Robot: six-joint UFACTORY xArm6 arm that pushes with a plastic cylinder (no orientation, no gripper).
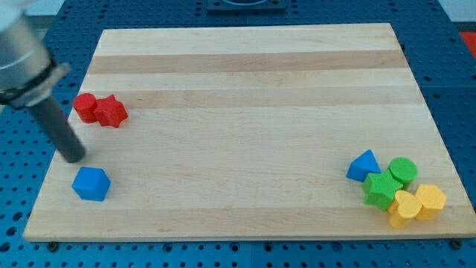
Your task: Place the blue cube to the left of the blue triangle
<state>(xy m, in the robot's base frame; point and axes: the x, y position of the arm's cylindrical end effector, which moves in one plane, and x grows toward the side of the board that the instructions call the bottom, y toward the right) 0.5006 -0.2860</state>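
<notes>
The blue cube point(91, 183) lies near the board's bottom left corner. The blue triangle point(364, 165) lies far off at the view's right, touching a cluster of green and yellow blocks. My tip point(74, 156) rests on the board just above and slightly left of the blue cube, a small gap between them. The dark rod slants up to the view's top left.
A red cylinder point(85, 107) and a red star point(111, 112) sit together above my tip at the left. A green cylinder point(403, 171), a green star point(382, 190), a yellow heart point(404, 210) and a yellow hexagon point(431, 201) crowd the bottom right. The wooden board point(245, 89) ends close to the cube's left.
</notes>
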